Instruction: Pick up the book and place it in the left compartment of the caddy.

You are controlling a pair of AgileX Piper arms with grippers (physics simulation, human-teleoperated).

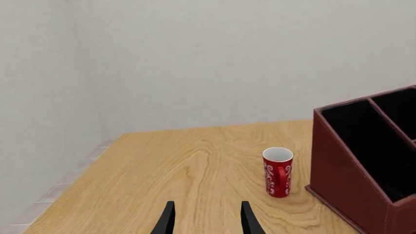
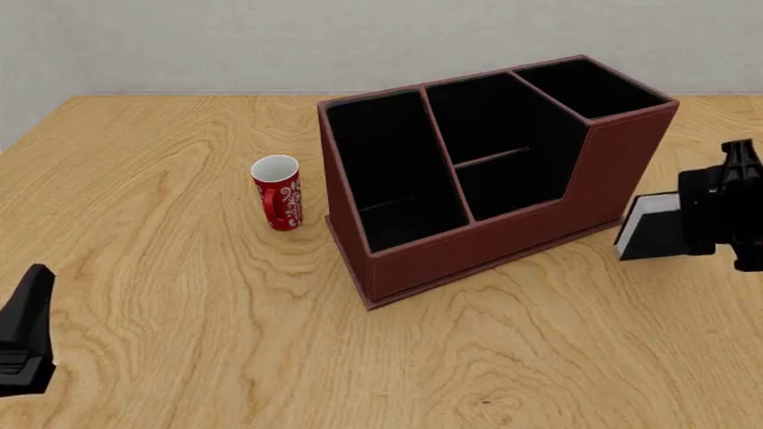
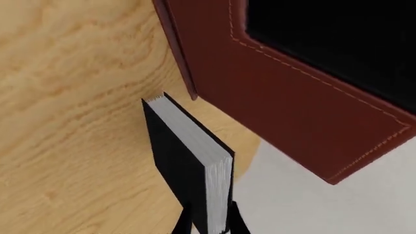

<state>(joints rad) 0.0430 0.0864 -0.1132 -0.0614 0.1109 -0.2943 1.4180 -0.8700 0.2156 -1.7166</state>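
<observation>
The black book (image 2: pixel 649 228) with white page edges is clamped in my right gripper (image 2: pixel 682 223), just right of the caddy's (image 2: pixel 477 250) raised end. In the right wrist view the book (image 3: pixel 185 161) stands edge-on between the fingers, my right gripper (image 3: pixel 208 223) shut on it, with the caddy's red-brown wall (image 3: pixel 279 92) close beyond. The left compartment (image 2: pixel 394 170) is a long black-lined slot on the caddy's mug side, also seen from the left wrist (image 1: pixel 367 141). My left gripper (image 1: pixel 206 219) is open and holds nothing, low at the table's near left (image 2: pixel 24 331).
A red patterned mug (image 2: pixel 277 192) stands upright just left of the caddy, also in the left wrist view (image 1: pixel 278 171). The wooden table (image 2: pixel 179 295) ends at a pale wall behind. The caddy has two shorter middle slots and a raised end slot (image 2: pixel 584 89).
</observation>
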